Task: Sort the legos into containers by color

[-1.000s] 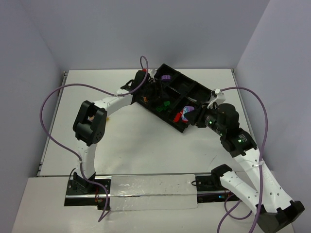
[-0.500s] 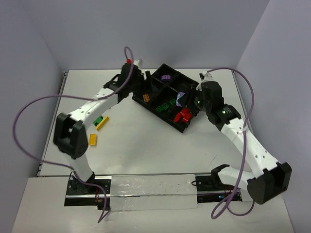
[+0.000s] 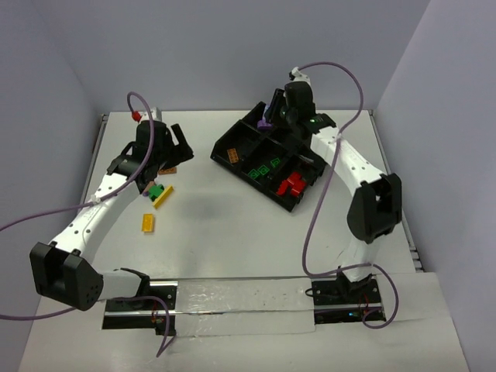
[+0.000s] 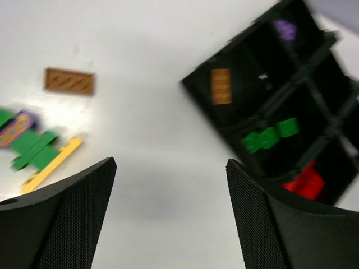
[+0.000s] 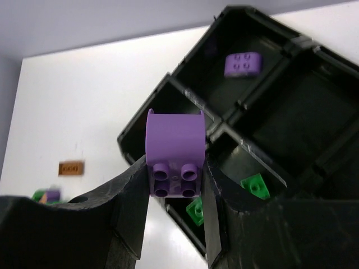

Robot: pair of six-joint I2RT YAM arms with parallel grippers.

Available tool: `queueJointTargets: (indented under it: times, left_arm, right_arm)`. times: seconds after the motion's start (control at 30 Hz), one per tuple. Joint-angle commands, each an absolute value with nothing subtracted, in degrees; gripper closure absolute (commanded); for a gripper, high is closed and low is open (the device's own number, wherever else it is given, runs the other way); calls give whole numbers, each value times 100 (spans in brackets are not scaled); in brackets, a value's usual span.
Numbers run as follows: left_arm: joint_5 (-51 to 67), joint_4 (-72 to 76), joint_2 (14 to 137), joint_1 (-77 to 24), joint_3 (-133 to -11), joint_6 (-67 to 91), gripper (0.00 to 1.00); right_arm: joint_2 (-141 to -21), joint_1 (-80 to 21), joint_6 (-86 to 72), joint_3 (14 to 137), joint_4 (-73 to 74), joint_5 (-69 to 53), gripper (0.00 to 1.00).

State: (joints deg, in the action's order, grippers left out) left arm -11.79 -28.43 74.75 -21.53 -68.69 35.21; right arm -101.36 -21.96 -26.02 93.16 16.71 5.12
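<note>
The right wrist view shows what the overhead view barely does: the right gripper (image 5: 175,168) is clamped on a purple brick (image 5: 174,147), studs toward the camera, above the tray (image 5: 196,61). A second purple brick (image 5: 243,64) lies in the tray's far compartment, and green bricks (image 5: 255,186) lie in a nearer one. From overhead this gripper is a dark shape with a bit of the brick showing, over the tray's far corner.

The left wrist view is blurred. It shows the left gripper (image 4: 168,174) with its fingers apart and nothing between them, over bare table (image 3: 232,240) between the loose pieces and the tray. To its left lie a brown plate (image 4: 69,81) and a cluster of green, purple and yellow pieces (image 4: 33,148). In the tray it shows an orange brick (image 4: 221,86) and red bricks (image 4: 303,182), each in its own compartment.

Only the overhead view shows a lone yellow brick (image 3: 147,222), closer to the near edge than the cluster.

The tray sits at an angle toward the far right corner, and the loose pieces lie toward the left edge. The left arm runs along the left edge and the right arm along the right edge. Bare tabletop lies between them, from the tray to the near edge.
</note>
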Motion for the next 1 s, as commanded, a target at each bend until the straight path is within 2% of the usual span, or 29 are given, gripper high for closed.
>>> queueJointTargets:
  times: [0.0, 0.13, 0.3, 0.73, 0.8, 0.97]
  left_arm:
    - [-1567, -3090, 7162, -2010, -6708, 3353, 9]
    - [-1560, -3324, 7123, -1927, -6777, 3333, 7]
    - [-1632, -3426, 6990, -1899, -6802, 3313, 7]
    - [-1839, -3553, 6759, -1872, -6820, 3357, 7]
    - [-1834, -3536, 6762, -1872, -6803, 3404, 7]
    - [-1819, -3516, 6750, -1872, -6803, 3462, 6]
  right_arm:
    - [-10970, -2180, -2487, 10327, 1534, 798, 100]
    - [-11843, -2171, -2533, 11222, 1737, 851, 99]
    - [-12588, -2104, -2564, 11959, 1988, 897, 93]
    - [-13627, -1822, -2584, 13040, 2245, 626, 84]
    - [-13766, -1828, -2523, 13110, 2273, 595, 80]
    - [-13808, -1837, -2393, 13133, 2347, 625, 56]
